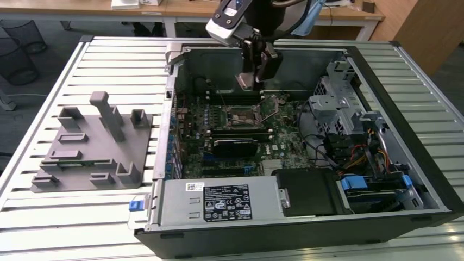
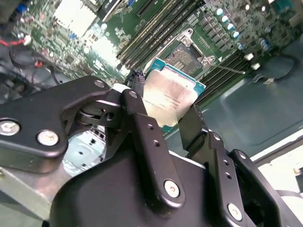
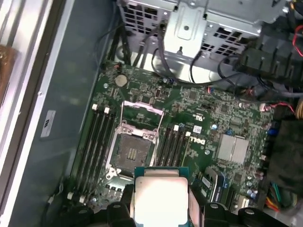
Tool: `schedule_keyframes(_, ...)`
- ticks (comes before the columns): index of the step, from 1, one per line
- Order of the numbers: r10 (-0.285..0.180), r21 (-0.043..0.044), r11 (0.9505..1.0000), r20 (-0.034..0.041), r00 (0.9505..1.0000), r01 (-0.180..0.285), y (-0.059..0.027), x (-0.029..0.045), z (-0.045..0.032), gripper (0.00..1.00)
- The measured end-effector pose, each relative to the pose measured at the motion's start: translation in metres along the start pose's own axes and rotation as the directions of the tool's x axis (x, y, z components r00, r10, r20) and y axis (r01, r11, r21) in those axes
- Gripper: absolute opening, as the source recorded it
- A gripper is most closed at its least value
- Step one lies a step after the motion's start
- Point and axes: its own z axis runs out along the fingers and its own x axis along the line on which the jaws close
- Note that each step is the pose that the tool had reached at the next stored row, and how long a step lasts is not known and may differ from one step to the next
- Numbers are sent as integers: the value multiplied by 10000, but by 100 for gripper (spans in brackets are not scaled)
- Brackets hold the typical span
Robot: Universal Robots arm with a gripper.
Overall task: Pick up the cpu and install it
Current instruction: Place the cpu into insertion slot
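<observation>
Table [image 1: 108,60], case [image 1: 290,236] with motherboard [image 1: 286,122], clamped cpu [image 3: 160,198]

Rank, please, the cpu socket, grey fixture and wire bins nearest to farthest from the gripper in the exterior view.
1. cpu socket, on the board below the gripper.
2. grey fixture, on the table, exterior view's left.
3. wire bins, beyond the table, farther left.

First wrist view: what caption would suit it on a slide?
Gripper holding the cpu above the motherboard, near its open socket.
</observation>
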Motion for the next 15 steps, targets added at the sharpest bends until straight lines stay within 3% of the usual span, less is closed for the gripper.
schedule_keyframes(4,719,0,9974,27,9974,-719,-1,0,25,54)
schedule_keyframes(11,1802,-6,9836,66,9836,-1802,-1,9,66,54)
schedule_keyframes(15,1831,-7,9831,66,9831,-1831,27,133,125,54)
